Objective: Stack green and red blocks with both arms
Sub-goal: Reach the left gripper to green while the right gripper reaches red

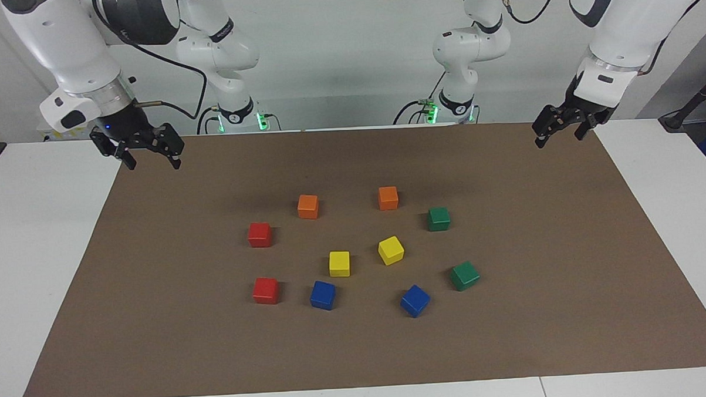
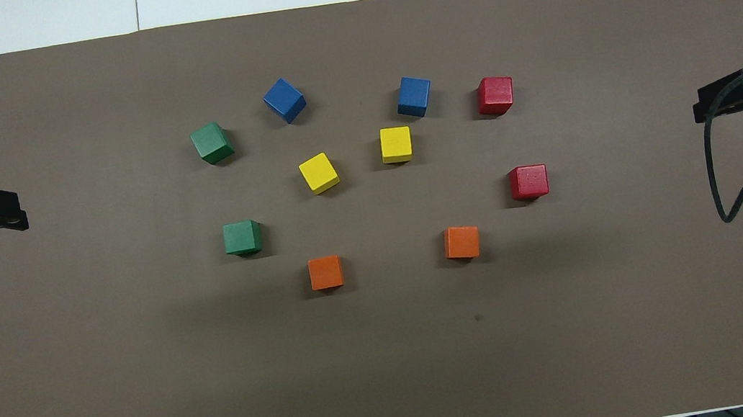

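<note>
Farthest from the robots, and so lowest in the facing view, two blue cubes (image 1: 323,295) (image 1: 415,300) sit on the brown mat (image 1: 158,346) that covers the white desk (image 1: 32,262). Level with them lies one red block (image 1: 266,289), toward the right arm's end; the second red block (image 1: 260,234) rests nearer to the robots, well apart from it. Toward the left arm's end, one green block (image 1: 465,275) lies turned at an angle, and the other green block (image 1: 439,219) sits nearer to the robots. All four stand singly (nothing is stacked). Between the colours lie two yellow cubes (image 1: 339,263) (image 1: 390,250), with two orange cubes (image 1: 308,206) (image 1: 388,198) nearest the robots. Each arm waits at its own end: the right claw (image 1: 149,155) hangs over its mat corner, fingers spread wide and holding nothing, and the left claw (image 1: 559,133) hangs likewise parted and bare over the other corner.
</note>
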### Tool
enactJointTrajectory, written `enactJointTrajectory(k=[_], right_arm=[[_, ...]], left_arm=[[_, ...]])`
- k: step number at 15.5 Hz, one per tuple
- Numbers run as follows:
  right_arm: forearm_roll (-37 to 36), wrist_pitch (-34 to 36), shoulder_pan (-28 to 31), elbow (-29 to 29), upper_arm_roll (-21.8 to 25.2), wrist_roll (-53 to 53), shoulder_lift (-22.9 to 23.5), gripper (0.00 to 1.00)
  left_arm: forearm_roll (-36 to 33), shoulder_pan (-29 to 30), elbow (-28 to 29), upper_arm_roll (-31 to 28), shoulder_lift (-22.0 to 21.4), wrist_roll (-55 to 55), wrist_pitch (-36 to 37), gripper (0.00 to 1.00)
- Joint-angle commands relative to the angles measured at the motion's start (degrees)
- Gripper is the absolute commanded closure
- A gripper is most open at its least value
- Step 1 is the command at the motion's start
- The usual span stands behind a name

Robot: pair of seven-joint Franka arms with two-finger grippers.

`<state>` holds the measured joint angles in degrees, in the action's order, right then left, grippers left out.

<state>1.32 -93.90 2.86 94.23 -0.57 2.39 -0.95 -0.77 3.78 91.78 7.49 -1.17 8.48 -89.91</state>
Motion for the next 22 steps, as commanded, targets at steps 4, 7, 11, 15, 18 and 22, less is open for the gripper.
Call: enactJointTrajectory(k=[4, 7, 11, 15, 18, 22], right_arm=[[-0.5, -0.6, 0.4, 0.7, 0.1, -1.5, -0.6, 0.0], [-0.5, -0.6, 0.4, 0.6, 0.1, -1.5, -0.6, 0.0], [-0.5, -0.7, 0.5, 0.6, 0.1, -1.3, -0.8, 0.0], [-0.5, -1.0, 0.0, 1.0, 0.0, -1.6, -1.0, 0.0], [-0.6, -2.8, -1.3, 1.5, -0.6, -1.2, -1.0, 0.0], [-0.6, -8.6, -3.7, 6.6, -0.6, 2.2, -1.2, 0.0]], left_arm=[[0.7, -0.4, 0.6, -0.4, -0.4, -0.8, -0.3, 0.0], [0.8, -0.5, 1.0, -0.4, -0.8, -0.8, -0.4, 0.0], [0.8, -0.4, 1.1, -0.4, -0.9, 0.6, -0.6, 0.0], [2.7, -3.8, 4.2, -0.2, -0.2, 3.3, -5.5, 0.0], [2.7, -8.2, 10.6, -0.4, 0.2, 5.0, -11.3, 0.0], [2.7, -15.1, 18.1, -0.4, 3.0, 9.0, -20.1, 0.0]])
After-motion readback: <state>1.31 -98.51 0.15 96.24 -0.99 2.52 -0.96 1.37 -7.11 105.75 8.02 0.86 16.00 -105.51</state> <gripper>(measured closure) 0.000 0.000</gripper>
